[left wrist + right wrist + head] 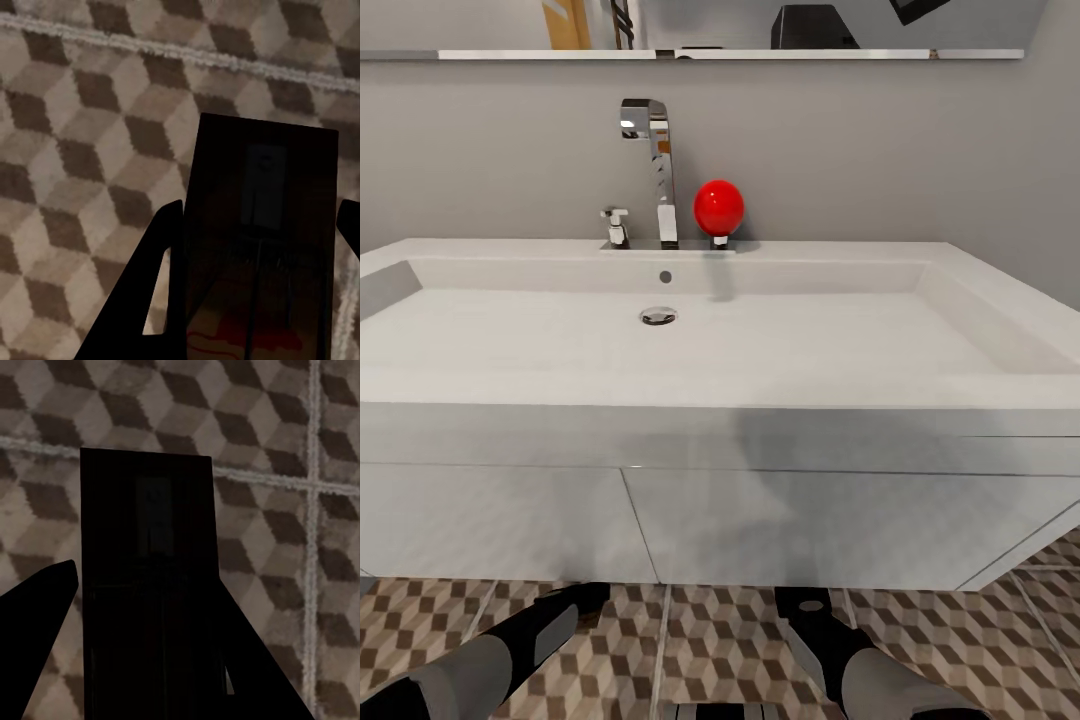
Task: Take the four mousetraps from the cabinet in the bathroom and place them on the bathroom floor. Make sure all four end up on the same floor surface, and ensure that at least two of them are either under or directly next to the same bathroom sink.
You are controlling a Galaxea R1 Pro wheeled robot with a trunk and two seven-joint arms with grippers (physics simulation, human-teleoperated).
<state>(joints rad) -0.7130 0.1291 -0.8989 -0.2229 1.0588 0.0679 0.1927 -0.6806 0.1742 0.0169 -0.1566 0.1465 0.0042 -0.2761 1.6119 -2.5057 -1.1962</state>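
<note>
Gripping a flat dark-brown rectangular mousetrap (259, 247) between its black fingers, the left gripper (255, 300) hangs over the cube-patterned brown-and-beige floor tiles (82, 135). The right gripper (150, 660) likewise clamps a second dark mousetrap (146, 585). Beyond both arms stands the wide white wall-hung sink (720, 400), chrome faucet (655, 170) behind.

The sink (720, 350) is a wide white rectangular basin with a boxy white body, a chrome faucet (652, 170) at its back rim and a round drain in its bowl, hung above the bathroom floor (720, 630) of brown, beige and white cube-pattern tiles with pale grout lines. 2 mousetraps show, each a flat dark-brown rectangle with thin metal parts: 1 mousetrap (259, 247) between the left fingers (142, 300), the other mousetrap (150, 585) between the right fingers (37, 615), both above the tiles.
</note>
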